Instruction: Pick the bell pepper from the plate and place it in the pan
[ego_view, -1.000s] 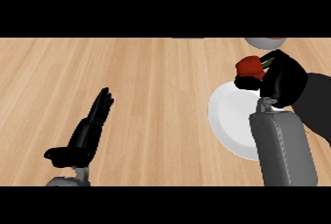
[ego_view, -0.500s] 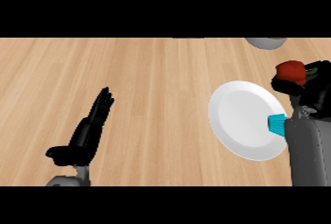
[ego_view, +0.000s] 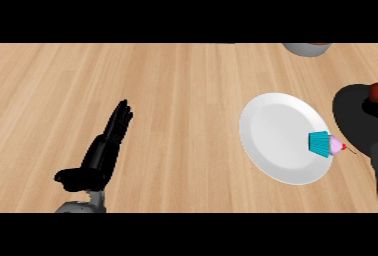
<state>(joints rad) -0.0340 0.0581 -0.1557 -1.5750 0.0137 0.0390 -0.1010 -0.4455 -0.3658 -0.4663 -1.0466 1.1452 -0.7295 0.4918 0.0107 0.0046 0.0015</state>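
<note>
The white plate (ego_view: 277, 135) lies right of centre on the wooden counter. A sliver of the dark red bell pepper (ego_view: 373, 92) shows at the view's right edge, over the black pan (ego_view: 351, 117) that lies just right of the plate. My right hand (ego_view: 369, 107) is only a black shape at that edge, merging with the pan, and I cannot make out its grip. My left hand (ego_view: 103, 147) rests open at the lower left, fingers straight and pointing up the counter, holding nothing.
A cupcake (ego_view: 325, 144) with a teal wrapper and pink top lies on the plate's right rim. A grey round vessel (ego_view: 304, 48) is cut off at the top right. Bare wooden counter spans the middle and left.
My right arm has carried the bell pepper rightward off the plate to over the pan, leaving the view almost entirely. The cupcake on the plate is uncovered. My left hand has not moved.
</note>
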